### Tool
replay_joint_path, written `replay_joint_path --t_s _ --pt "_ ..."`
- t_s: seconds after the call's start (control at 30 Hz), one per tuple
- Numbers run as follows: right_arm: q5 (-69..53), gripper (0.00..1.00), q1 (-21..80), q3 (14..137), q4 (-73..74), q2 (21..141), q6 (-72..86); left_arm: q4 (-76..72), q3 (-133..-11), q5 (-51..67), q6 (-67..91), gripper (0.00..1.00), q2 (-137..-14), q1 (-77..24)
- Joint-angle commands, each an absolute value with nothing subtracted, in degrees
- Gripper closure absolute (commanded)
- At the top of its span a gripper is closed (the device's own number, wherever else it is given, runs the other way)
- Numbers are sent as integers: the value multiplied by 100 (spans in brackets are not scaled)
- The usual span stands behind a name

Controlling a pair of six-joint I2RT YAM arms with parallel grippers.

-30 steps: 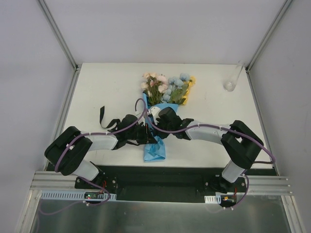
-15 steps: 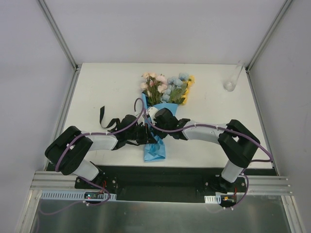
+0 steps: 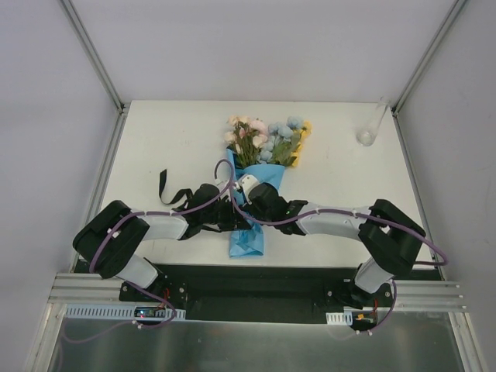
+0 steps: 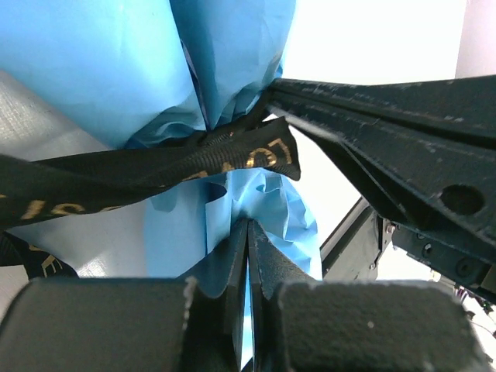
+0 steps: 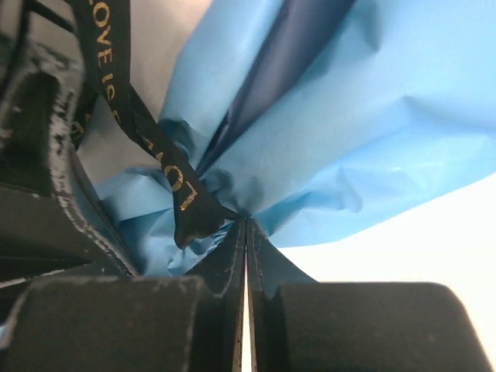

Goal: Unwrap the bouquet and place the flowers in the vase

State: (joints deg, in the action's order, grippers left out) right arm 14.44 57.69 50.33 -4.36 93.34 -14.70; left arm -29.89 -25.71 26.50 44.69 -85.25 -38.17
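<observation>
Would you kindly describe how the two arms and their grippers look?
The left arm and right arm share pale grey links, bulky black joint housings and a thin purple cable each. The left gripper and right gripper have matte black, scuffed fingers tapering to thin tips.

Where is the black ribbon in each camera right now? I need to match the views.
Top external: black ribbon lies just left of the bouquet, centre-left of the picture.
Left wrist: ribbon bands the middle, left edge to centre.
Right wrist: ribbon runs down from top left to centre.
Shared landmark: the blue paper, pinched where the ribbon crosses it.
</observation>
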Motion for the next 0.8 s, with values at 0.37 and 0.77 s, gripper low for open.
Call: replay_joint_path --t_s 0.37,0.77 --pt "2768 99 5731 4685 -1195 7850 -169 -2602 -2320 2584 4447 100 -8657 -3858" --pt "3312 99 5739 4202 -194 7401 843 -1601 -2830 2435 3868 100 -7709 -3858"
